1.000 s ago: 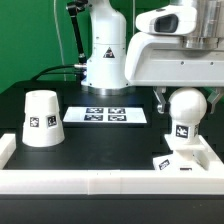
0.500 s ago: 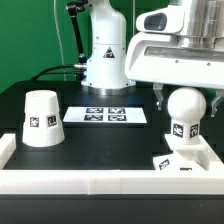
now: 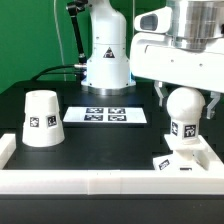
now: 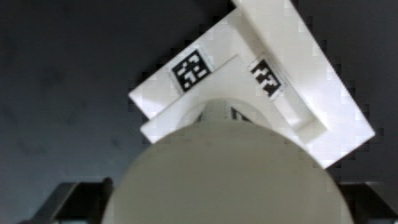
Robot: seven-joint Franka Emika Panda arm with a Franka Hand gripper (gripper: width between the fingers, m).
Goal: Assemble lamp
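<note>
Open table (image 3: pixel 100 145) between shade (image 3: pixel 41 118) and bulb (image 3: pixel 186 112); marker board (image 3: pixel 108 115) flat; white wall (image 3: pixel 100 180) fronts.

a plain green wall (image 3: pixel 35 40) fills the backdrop behind a black table (image 3: pixel 90 140). a flat white marker board (image 3: pixel 107 116) with black tags lies on the tabletop, and a white raised border (image 3: pixel 80 181) runs along the table's near edge. the lighting is even and soft.

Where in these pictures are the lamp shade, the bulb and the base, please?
shade (image 3: pixel 42 118), exterior view, on its sloped side wall.
bulb (image 3: pixel 185 105), exterior view, on its round top.
base (image 4: pixel 240 70), wrist view, on its flat upper face beside the tags.
</note>
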